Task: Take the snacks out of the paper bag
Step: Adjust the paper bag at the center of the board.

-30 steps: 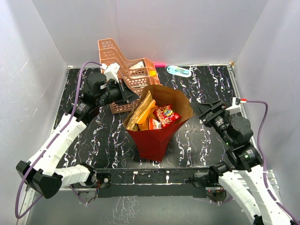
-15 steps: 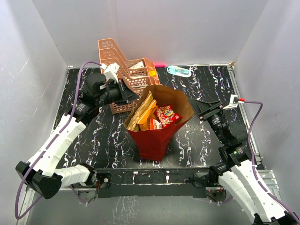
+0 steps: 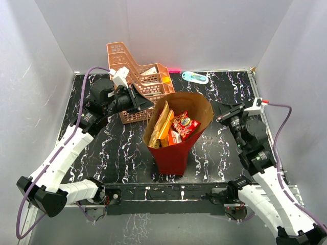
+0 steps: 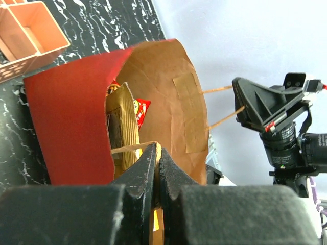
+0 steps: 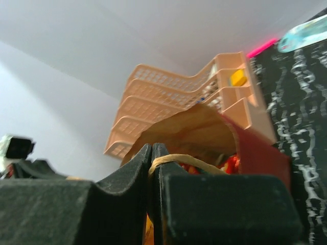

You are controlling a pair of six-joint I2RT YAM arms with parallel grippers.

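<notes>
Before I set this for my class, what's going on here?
Two robot arms hold a red paper bag by its handles. The left gripper is shut on one twine handle, the right gripper on the opposite handle. The snacks sit inside; none is out yet.

Bright, even white light from overhead fills the top view, which is sharp throughout — only soft shadows lie on the table point(image 3: 122, 153) around the paper bag point(image 3: 173, 153), and the snacks point(image 3: 185, 124) glint. The right wrist view is hazy and soft, the right gripper point(image 5: 152, 149) a dark near blur, the wall point(image 5: 76, 41) behind washed pale.
</notes>
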